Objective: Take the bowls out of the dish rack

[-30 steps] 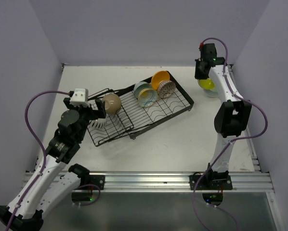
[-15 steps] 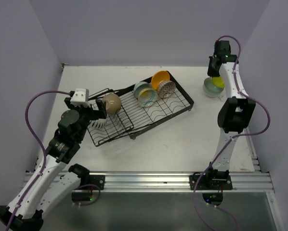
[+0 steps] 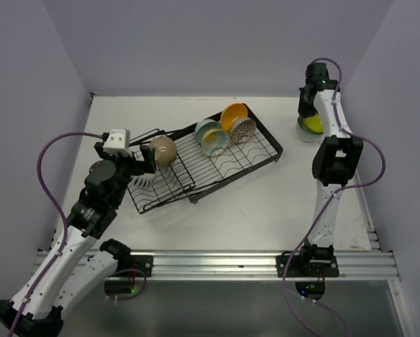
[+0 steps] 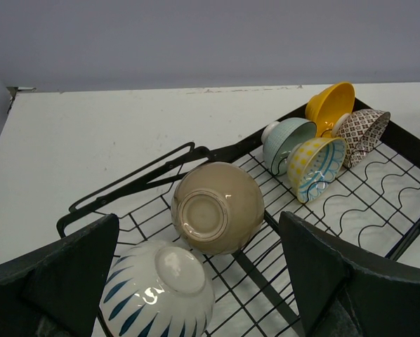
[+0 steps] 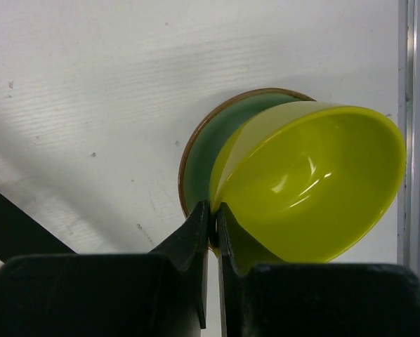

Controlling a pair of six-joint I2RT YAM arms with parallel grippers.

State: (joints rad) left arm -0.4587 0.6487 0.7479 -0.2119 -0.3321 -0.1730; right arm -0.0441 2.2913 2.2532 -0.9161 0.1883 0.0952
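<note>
Right side: your right arm (image 3: pixel 329 160) reaches to the far right corner of the desk (image 3: pixel 252 207). Right jaws are pinched nearly closed on the rim of the lime-yellow bowl (image 5: pixel 312 189). The bowl is tilted, with its opening facing the wrist camera. It hangs over a teal-green bowl (image 5: pixel 199 158) with a brown rim, which sits upright on the desk, well apart from the dish rack (image 3: pixel 231 168). Can't tell if the two bowls touch.

Left side: your left arm (image 3: pixel 90 207) is at the rack's left end. Left jaws are spread wide with nothing in them. The fingers (image 4: pixel 52 281) frame the bowls below.

- The beige bowl (image 4: pixel 217 207) lies on its side on the wires, its foot ring facing the wrist camera.
- The white bowl with blue stripes (image 4: pixel 157 288) is just beside it on the nearer side, on its side, base facing the wrist camera. The two look like they touch.

Four more bowls are clustered at the rack's far end, all tipped on edge:
- The orange-yellow bowl (image 4: pixel 331 105) is farthest back.
- The brown-patterned bowl (image 4: pixel 362 132) is right against it.
- The pale teal bowl (image 4: pixel 286 140) is nested against the yellow-and-blue patterned bowl (image 4: pixel 315 168).

The middle of the rack shows bare wavy wires. The rack sits angled across the middle of the desk.
</note>
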